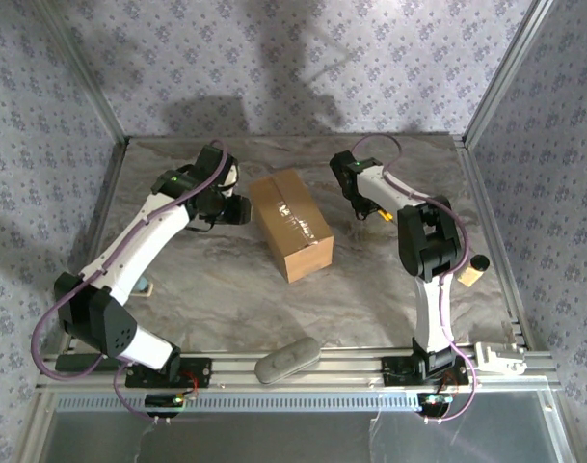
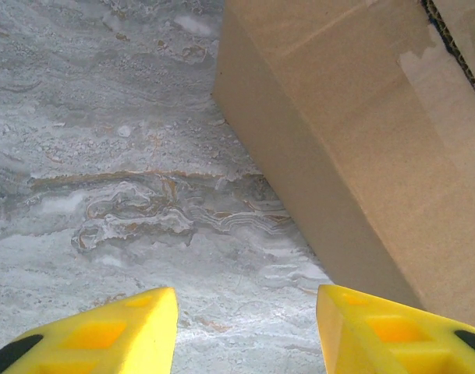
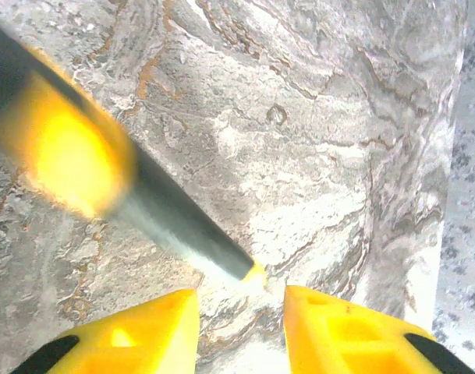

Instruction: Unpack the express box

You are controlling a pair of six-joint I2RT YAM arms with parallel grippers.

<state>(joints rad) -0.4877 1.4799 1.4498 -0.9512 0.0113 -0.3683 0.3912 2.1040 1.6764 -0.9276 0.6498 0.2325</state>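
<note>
A marble-patterned desk [image 1: 370, 299] sits between walls [image 1: 370, 58] papered in a small floral print. A grey oblong thing [image 1: 287, 359] lies at the near edge, partly on the aluminium rail [image 1: 351, 367]. Near the right edge is a tan cylinder [image 1: 473, 269] with a dark end; a white plastic piece [image 1: 498, 356] lies nearer. In the right wrist view a blurred dark grey rod [image 3: 175, 226], yellow-banded and yellow-tipped, slants over the desk

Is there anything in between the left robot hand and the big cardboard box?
No, nothing visible is in the way. The left gripper is open, and only bare marble table lies between it and the side of the express box, which stands close ahead and to the right in the left wrist view.
</note>
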